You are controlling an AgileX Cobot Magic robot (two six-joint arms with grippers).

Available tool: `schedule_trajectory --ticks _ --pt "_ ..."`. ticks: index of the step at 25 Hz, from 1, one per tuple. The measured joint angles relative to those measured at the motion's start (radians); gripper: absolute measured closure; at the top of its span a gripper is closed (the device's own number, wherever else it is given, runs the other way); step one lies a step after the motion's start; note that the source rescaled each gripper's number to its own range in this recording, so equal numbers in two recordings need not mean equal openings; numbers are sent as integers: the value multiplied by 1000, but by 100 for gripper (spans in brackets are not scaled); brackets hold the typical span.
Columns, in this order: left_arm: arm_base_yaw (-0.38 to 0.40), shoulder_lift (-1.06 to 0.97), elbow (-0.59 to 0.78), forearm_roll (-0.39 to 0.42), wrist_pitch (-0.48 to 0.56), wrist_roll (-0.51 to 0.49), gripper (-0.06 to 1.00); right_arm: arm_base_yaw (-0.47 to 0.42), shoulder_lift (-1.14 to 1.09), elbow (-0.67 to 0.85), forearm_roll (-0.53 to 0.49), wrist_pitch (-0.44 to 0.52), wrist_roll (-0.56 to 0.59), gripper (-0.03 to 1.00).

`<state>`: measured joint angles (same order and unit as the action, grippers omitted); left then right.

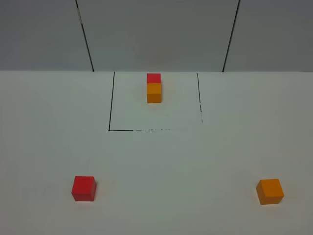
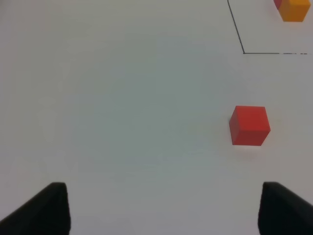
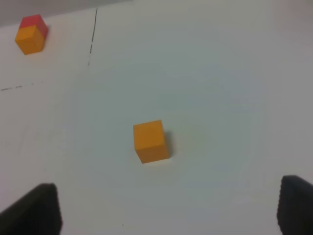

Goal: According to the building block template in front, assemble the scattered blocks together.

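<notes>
The red cube (image 1: pixel 83 188) and the orange cube (image 1: pixel 270 191) are plain, matte. The left fingers (image 2: pixel 46 213) and the right fingers (image 3: pixel 34 210) are spread wide, holding nothing.

The red cube (image 1: pixel 83 188) and orange cube (image 1: pixel 270 191) echo the red-orange template (image 1: pixel 154 88).

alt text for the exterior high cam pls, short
Two loose cubes sit far apart on a white table: a red cube near left, an orange cube near right. At the far middle, a smaller-looking joined red-orange pair stands inside a black outline, red behind orange.
</notes>
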<state>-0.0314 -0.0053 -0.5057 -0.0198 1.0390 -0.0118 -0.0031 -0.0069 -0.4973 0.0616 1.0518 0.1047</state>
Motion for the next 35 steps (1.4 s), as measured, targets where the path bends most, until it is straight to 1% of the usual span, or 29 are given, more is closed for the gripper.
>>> schedule_trajectory --ticks 35 --pt "0 0 0 0 0 0 28 0 0 0 0 0 0 18"
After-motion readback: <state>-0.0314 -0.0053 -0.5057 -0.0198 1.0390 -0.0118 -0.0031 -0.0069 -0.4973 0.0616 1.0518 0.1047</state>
